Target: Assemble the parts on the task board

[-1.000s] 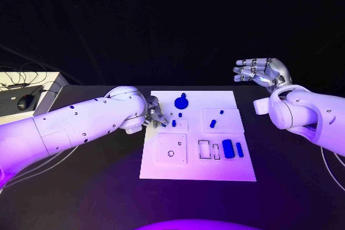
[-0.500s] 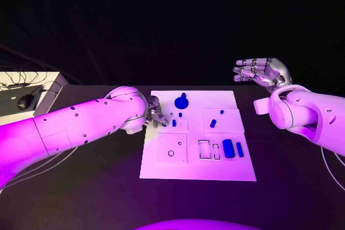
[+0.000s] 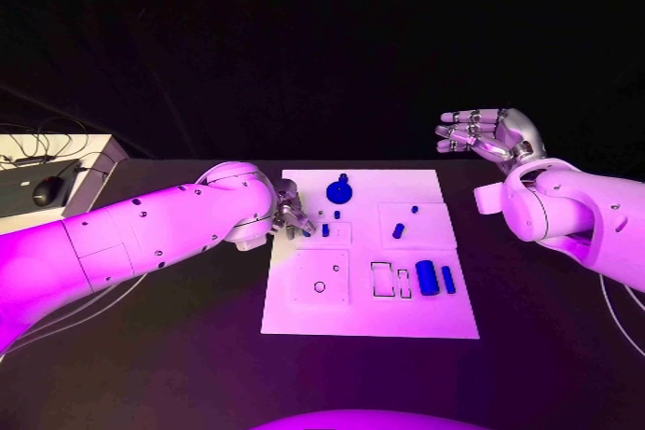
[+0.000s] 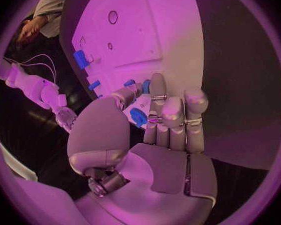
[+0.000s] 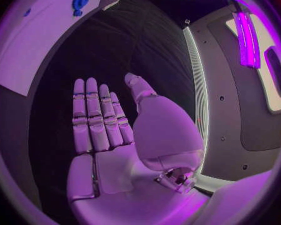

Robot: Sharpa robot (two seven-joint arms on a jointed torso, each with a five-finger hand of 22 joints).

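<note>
On black table, left hand (image 4: 154,135) fingers (image 4: 158,97) pinch blue part (image 4: 138,117) over task board (image 3: 370,313).

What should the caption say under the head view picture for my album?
Left hand reaches onto the white task board among blue parts, right hand raised open.

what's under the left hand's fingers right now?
The left hand sits over the task board's left edge; a small blue part lies at its fingertips. Whether it is gripped is hidden.
</note>
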